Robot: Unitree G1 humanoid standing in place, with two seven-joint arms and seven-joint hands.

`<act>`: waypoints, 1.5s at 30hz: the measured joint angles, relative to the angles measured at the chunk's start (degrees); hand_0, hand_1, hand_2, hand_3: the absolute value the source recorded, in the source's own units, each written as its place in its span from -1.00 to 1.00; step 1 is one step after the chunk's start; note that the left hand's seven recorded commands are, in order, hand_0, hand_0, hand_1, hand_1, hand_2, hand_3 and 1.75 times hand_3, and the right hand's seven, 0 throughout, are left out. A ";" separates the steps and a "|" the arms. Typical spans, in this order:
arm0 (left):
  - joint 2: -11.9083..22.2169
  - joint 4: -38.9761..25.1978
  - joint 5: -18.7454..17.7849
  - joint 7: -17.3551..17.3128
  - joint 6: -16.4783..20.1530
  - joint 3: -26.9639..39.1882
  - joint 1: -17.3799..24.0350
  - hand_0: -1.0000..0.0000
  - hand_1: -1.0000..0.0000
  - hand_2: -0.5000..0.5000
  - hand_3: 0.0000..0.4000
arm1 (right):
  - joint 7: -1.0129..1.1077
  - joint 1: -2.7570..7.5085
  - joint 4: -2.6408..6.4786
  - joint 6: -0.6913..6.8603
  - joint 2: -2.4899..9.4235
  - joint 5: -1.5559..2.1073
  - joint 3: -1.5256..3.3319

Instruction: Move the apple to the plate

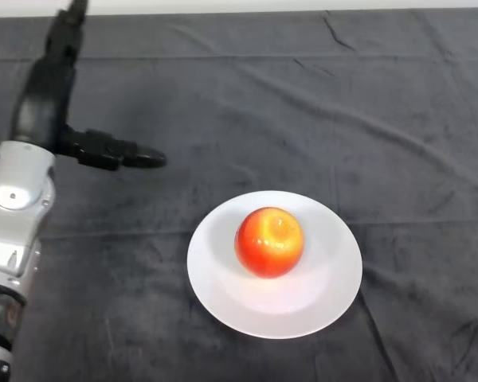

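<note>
Apple (269,241) sat near the middle of the white plate (223,298), so the task looked finished, and the left hand (103,149) at ten o'clock, well apart, had straight fingers holding nothing.

Apple (269,241) on the middle of the plate (319,306), plate on the cloth-covered table (382,119), both to the right of and nearer than the hand (103,149), well apart from it.

Red-yellow apple (269,241) — white plate (223,274) — dark cloth (342,103).
</note>
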 measured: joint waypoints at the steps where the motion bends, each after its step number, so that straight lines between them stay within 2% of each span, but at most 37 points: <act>1: 0.53 0.42 0.01 0.37 -0.49 0.25 -0.64 1.00 1.00 0.00 -1.00 | 0.01 0.00 0.00 0.00 0.00 0.00 0.02; 8: 4.49 0.87 0.69 2.05 -2.98 5.11 -1.65 1.00 1.00 0.00 -1.00 | 0.27 -0.03 0.05 -0.02 0.01 -0.02 0.05; 19: 10.16 0.90 0.32 5.99 -5.68 14.14 -1.61 1.00 1.00 0.00 -1.00 | 0.30 -0.02 0.35 -0.02 0.01 -0.01 0.03; 26: 11.01 0.90 0.39 10.01 -7.20 18.92 0.62 1.00 1.00 0.00 -1.00 | 0.35 -0.05 0.45 0.00 0.02 -0.01 0.01; 33: 11.46 2.09 0.38 11.97 -7.39 22.56 3.13 1.00 1.00 0.00 -1.00 | 0.35 -0.06 0.60 0.00 0.02 -0.01 0.02; 38: 13.44 3.00 0.41 13.13 -8.58 23.86 4.65 1.00 1.00 0.00 -1.00 | 0.36 -0.05 0.67 0.00 0.03 -0.01 0.03; 45: 15.03 3.63 0.75 16.97 -11.15 27.34 4.99 1.00 1.00 0.00 -1.00 | 0.38 -0.05 1.12 0.04 0.03 0.00 0.02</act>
